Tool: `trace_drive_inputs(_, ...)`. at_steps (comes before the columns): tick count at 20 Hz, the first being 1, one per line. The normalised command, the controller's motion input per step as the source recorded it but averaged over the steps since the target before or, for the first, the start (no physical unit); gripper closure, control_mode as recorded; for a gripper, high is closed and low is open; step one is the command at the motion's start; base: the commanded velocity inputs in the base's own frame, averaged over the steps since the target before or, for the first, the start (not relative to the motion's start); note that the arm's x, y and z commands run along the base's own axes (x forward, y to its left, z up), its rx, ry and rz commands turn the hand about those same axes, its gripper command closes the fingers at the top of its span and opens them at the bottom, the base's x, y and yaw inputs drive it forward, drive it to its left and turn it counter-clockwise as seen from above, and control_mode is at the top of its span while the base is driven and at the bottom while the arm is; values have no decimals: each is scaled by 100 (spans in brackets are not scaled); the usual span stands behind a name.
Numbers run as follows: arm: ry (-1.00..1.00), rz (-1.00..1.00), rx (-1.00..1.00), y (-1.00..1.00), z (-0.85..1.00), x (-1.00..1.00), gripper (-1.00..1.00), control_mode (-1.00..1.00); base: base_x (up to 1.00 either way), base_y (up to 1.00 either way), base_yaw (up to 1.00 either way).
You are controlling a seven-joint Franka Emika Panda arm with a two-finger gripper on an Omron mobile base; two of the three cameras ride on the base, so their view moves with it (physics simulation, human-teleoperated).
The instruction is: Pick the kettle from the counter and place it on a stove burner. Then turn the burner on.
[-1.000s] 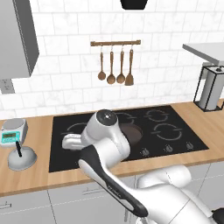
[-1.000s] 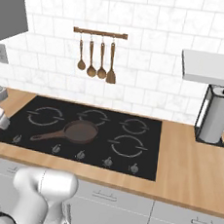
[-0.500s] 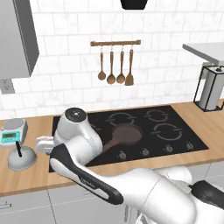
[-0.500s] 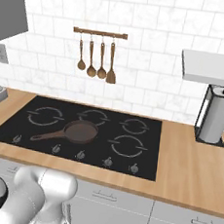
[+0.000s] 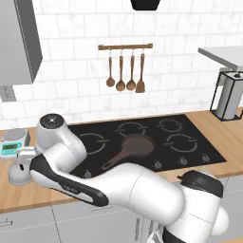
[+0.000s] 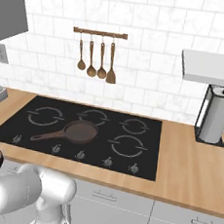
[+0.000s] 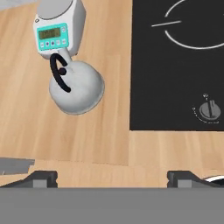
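Note:
The silver-grey kettle [image 7: 76, 89] stands upright on the wood-grain counter [image 7: 87, 140], its thin black handle [image 7: 59, 72] arching over the top. It touches or nearly touches the scale behind it. My gripper [image 7: 111, 179] hovers above the counter, open, with its fingertips [image 7: 41, 178] spread wide and the kettle ahead and to their left. From the left base camera my hand [image 5: 23, 159] hangs over the kettle [image 5: 15, 174], partly covering it. A wide white broken-ring burner [image 7: 197, 30] lies on the black cooktop to the right, also seen as the burner [image 5: 92, 142] and the burner [image 6: 47, 116].
A grey scale [image 7: 57, 28] with a teal display sits just behind the kettle. A brown pan [image 5: 137, 144] rests mid-cooktop. A knob [image 7: 209, 109] lies along the cooktop's front edge. A paper-towel holder [image 6: 213, 120] stands at the right under a shelf; utensils [image 5: 126, 71] hang on the wall.
My arm has swung left from over the cooktop to the counter's left end, bringing the hand above the kettle. The kettle, pan and scale have not moved.

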Motion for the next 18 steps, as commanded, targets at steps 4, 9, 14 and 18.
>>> trace_drive_inputs(4, 2, 0, -14, 28, -16, 21, -100, -100, 0, 0, 0)
trace_drive_inputs(9, 0, 7, -15, 21, -33, 15, -100, -100, 0, 0, 0)
trace_drive_inputs(14, 0, 10, -10, 19, -27, 18, -100, -100, 0, 0, 0)
trace_drive_inputs(18, -1, 5, -3, 23, -12, 13, -100, -100, 0, 0, 0)
